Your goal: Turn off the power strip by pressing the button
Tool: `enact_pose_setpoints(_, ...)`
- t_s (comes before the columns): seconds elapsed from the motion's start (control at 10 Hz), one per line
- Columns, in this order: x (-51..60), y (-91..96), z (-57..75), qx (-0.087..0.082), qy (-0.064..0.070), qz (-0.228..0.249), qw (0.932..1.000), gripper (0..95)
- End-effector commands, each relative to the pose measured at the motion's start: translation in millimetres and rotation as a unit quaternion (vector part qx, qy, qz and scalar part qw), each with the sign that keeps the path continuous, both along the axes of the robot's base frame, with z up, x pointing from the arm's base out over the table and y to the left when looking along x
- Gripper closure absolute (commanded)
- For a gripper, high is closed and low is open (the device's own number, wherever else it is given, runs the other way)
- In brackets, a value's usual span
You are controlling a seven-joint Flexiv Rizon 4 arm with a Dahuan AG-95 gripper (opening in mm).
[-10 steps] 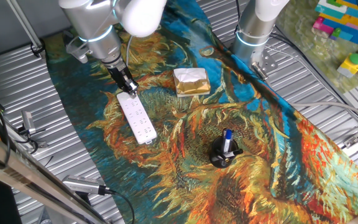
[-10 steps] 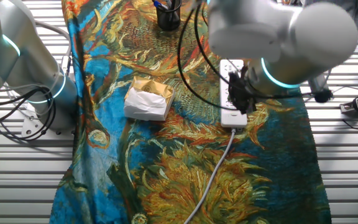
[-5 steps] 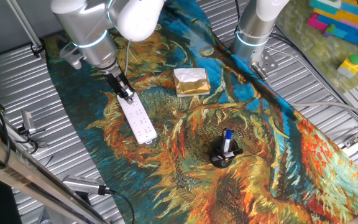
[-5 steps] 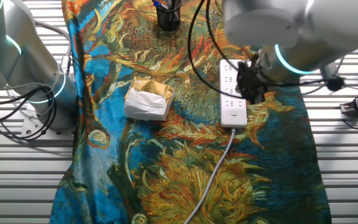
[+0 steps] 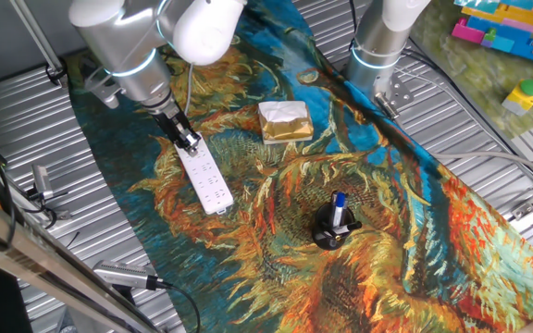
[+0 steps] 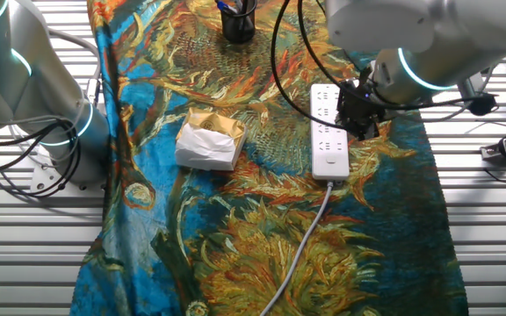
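One fixed view: the power strip (image 5: 204,177) lay flat on the sunflower-print cloth (image 5: 405,250), long axis running diagonally, w/ the gripper (image 5: 190,142) right over its upper end, the corded end. Fingertips were well above the white plastic, not touching it. The button itself was hidden under the fingers here. A gold-wrapped block (image 5: 285,121) sat near, to the right, and a black pen holder (image 5: 334,229) stood well apart, lower on the cloth.

The other fixed view: strip (image 6: 329,132) seen from the opposite side, white cord (image 6: 301,241) trailing off its near end toward the camera. Gripper (image 6: 355,107) hung at the strip's right edge, roughly mid-length, not over the corded end. Button visible near the corded end. Whether the pincer was released or clenched, I couldn't tell; the dark fingers blurred together in both views.

Risks, as I judged: strip wasn't fixed down, so an off-centre push could slide or tip it on the cloth. Also the tip could land on a socket hole or bare casing beside the switch, so no click.
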State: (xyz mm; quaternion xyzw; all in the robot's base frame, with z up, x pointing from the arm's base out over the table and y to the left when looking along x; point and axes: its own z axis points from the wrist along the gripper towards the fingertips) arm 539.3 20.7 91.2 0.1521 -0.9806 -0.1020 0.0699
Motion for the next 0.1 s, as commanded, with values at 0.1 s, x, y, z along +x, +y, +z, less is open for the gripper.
enact_pose_setpoints(0.1, -1.5, 0.3, 1.5, 0.006, -0.003, 0.009, 0.9999, 95.0)
